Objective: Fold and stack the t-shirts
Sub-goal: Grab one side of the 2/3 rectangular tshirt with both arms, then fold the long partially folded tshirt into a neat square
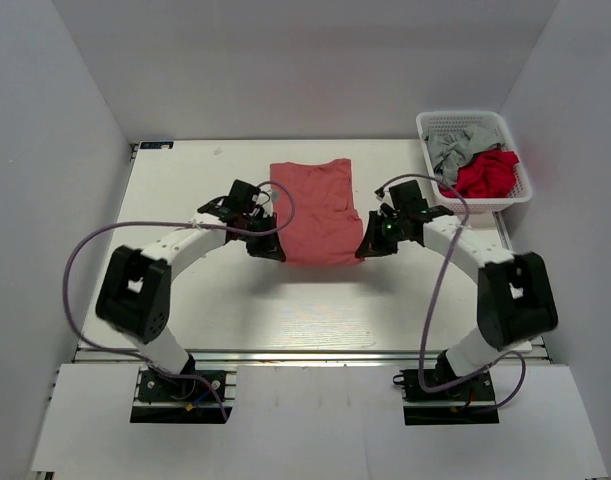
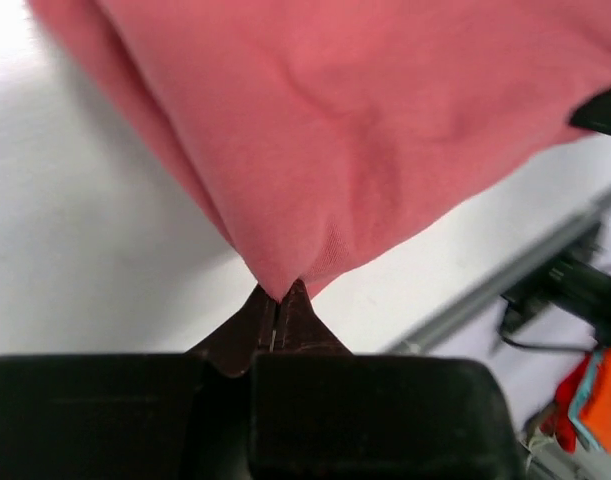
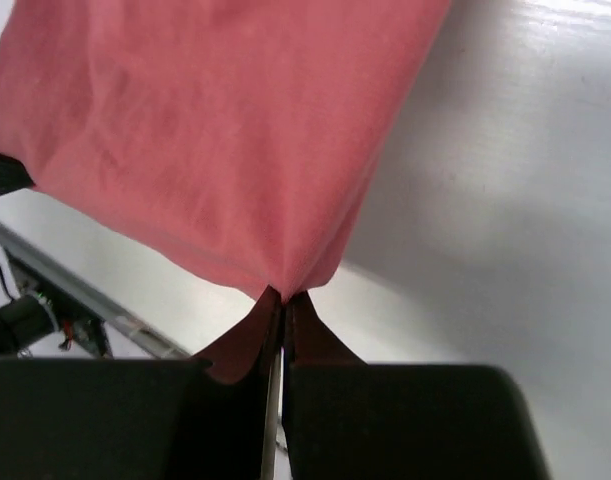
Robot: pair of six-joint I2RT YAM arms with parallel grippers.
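Two grips: the left gripper (image 1: 268, 246) and the right gripper (image 1: 371, 244) are each pinched fully closed on one near corner of the muted salmon-red soft cloth t-shirt (image 1: 315, 210). Both wrist views show cloth gathered to a point between the tips.
Shirt position: it lies as a roughly rectangular panel on the white table (image 1: 235, 300), extending away from both grippers, with its near hem spanning the gap between them.
Step in hand: judged to be a fold that carries the near hem over towards the far edge.
Method: lift both corners together and level. Keep the hem taut between the grippers. Advance at equal pace so the crease runs straight. Lower the cloth before letting go.
Risk: each bite sits at the very corner tip, so a jerk may pull the cloth free.
Surroundings: a white plastic mesh basket (image 1: 475, 117) stands beyond and outward of the right gripper, well apart. It holds a crumpled grey t-shirt (image 1: 453, 148) and a brighter red t-shirt (image 1: 488, 175).
Obstruction: a lilac cable loop (image 1: 291, 205) just ahead of the left gripper overlaps the shirt's edge and may brush the rising cloth.
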